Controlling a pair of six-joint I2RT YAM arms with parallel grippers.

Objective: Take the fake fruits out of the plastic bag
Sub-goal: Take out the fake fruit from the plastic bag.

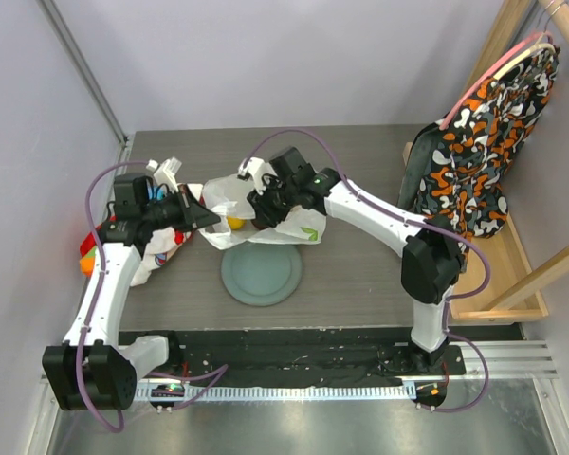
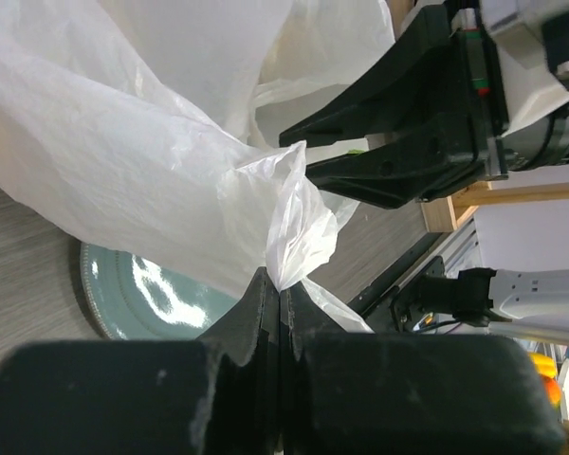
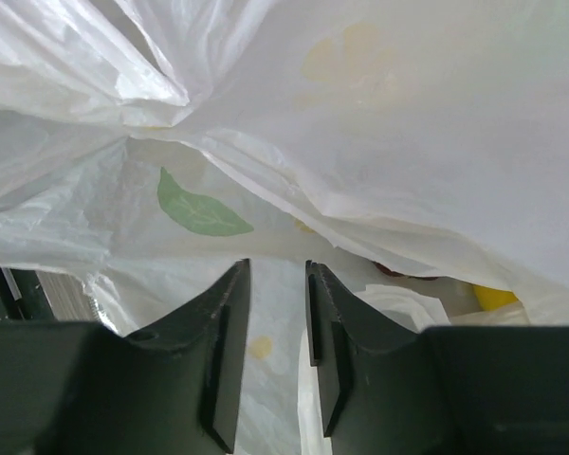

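1. My left fingers (image 2: 254,318) pinch a fold of the thin translucent white plastic bag (image 2: 142,161), held at 11 o'clock of the round grey-green plate (image 1: 261,277).
2. My right fingers (image 3: 224,351) stand narrow against the film; I cannot tell if they grip it.
3. Step, I judge: opening the bag. Next: reach the glossy yellow fake fruit (image 3: 494,298) at 11 o'clock.

The bench (image 1: 360,275) is grey wood, with pale walls (image 1: 266,57) around it. A wooden rack (image 1: 512,284) on the right holds a spotty cloth (image 1: 484,123)

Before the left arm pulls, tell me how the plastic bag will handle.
Likely floppy: the plastic bag drapes in creases from the left tool's pinch. Probably light and thin, since shapes show through it. The yellow fruit under its fold may roll and shift the load.
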